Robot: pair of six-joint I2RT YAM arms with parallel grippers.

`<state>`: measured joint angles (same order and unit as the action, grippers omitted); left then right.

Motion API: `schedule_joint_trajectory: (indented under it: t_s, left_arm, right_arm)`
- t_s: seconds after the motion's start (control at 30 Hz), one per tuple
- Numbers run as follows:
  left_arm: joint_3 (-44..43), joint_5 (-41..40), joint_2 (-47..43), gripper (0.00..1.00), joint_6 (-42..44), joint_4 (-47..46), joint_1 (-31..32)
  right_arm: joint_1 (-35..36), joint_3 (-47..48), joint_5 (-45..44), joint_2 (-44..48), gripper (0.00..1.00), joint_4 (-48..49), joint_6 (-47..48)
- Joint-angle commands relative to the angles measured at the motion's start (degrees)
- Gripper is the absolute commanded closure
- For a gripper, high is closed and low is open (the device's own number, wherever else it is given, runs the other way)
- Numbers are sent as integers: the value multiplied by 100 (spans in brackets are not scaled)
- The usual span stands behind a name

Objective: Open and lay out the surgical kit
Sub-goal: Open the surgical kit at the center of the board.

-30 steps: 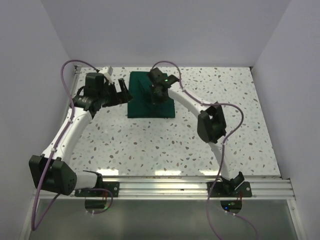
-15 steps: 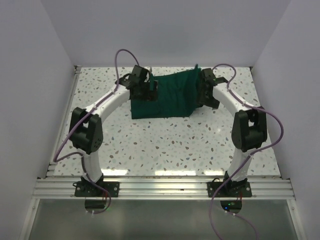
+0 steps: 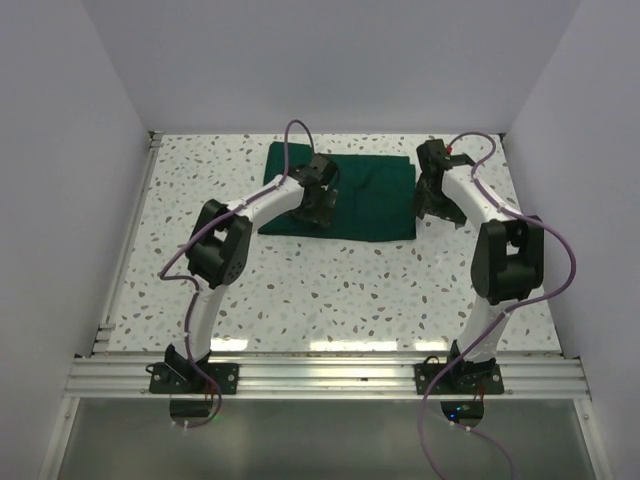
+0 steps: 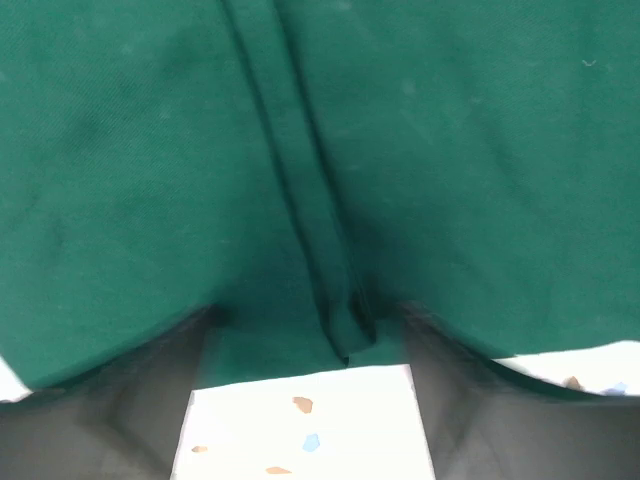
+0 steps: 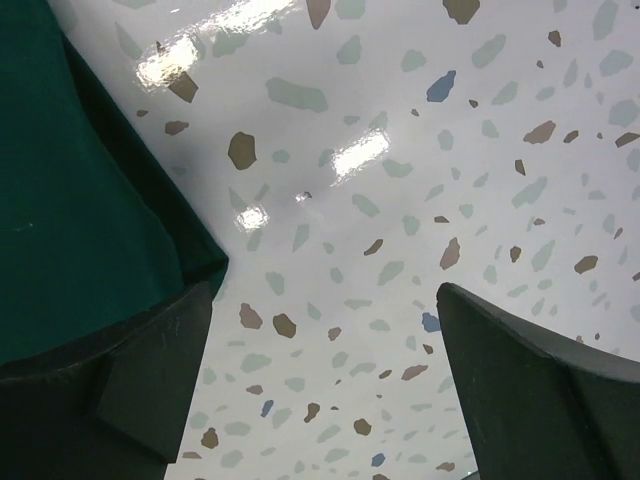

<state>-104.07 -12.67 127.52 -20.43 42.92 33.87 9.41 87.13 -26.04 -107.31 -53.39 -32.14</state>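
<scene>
- Since the right pincer (image 3: 436,208) let go, the dark green cloth drape (image 3: 370,195) lies wider, flat at the back of the speckled white table (image 3: 350,290).
- Both pincers are spread; the left pincer (image 3: 318,205) maybe touches a fold left to open.

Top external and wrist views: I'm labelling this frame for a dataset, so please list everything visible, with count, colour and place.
drape: one, dark green, spread out, far middle
table: one, white with coloured speckles, under everything
rail: one, silver, near edge
cables: two, purple, looping from bases to wrists
walls: three, pale lilac, around the table
left arm, right arm: two, white with black joints, reaching to the drape
left gripper: one, black, open over a fold in the drape
right gripper: one, black, open at the drape's right edge
</scene>
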Motion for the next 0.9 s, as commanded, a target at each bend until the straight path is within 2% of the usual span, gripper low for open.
schedule_joint_trajectory:
  t_s: [0.0, 0.1, 0.13, 0.17, 0.23, 0.4, 0.47, 0.53, 0.57, 0.6, 0.63, 0.67, 0.7, 0.77, 0.87]
  left_arm:
    - [-280, -289, 44, 35, 30, 191, -38]
    - [-263, -307, 27, 70, 4, 182, -29]
    - [-263, -272, 27, 75, 3, 191, -38]
    - [-271, -237, 18, 89, 21, 191, -38]
    - [-298, -149, 1, 100, 56, 191, -38]
    - [-482, -78, -491, 100, -48, 261, -186]
    - [-439, -8, -982, 100, -268, 410, -458]
    - [-1, 158, -1447, 100, -663, 306, -1090]
    - [245, 220, -1972, 100, -751, 201, -1328]
    - [760, 256, -2247, 99, -892, 95, -1748]
    - [1027, 282, -2484, 92, -902, -167, -1926]
    - [1499, 274, -2904, 72, -832, -274, -2067]
    - [1687, 82, -3065, 57, -788, -345, -2242]
    - [2151, -8, -3364, 1, -683, -451, -2349]
    - [2426, 36, -3401, 0, -638, -258, -2411]
  right_arm:
    - [17, 216, -156, 316, 2, -146, -12]
    - [17, 243, -129, 263, 2, -163, -3]
    - [17, 251, -120, 254, 2, -172, -3]
    - [8, 252, -112, 245, 2, -172, 6]
    - [8, 295, -138, 228, 1, -190, 15]
    - [0, 673, -60, 149, 1, -164, 129]
    - [-1, 961, 502, 87, 2, 55, 304]
    - [0, 1208, 1046, -96, 2, 353, 445]
    - [-1, 1523, 1501, -193, 2, 425, 524]
    - [-1, 1700, 1653, -290, 2, 452, 533]
    - [8, 1867, 1768, -508, 2, 521, 533]
    - [8, 2208, 1926, -615, 2, 557, 516]
    - [8, 2368, 1962, -720, 2, 601, 490]
    - [-1, 2867, 1971, -1114, 2, 645, 446]
    - [-27, 3666, 1919, -1834, 2, 610, 358]
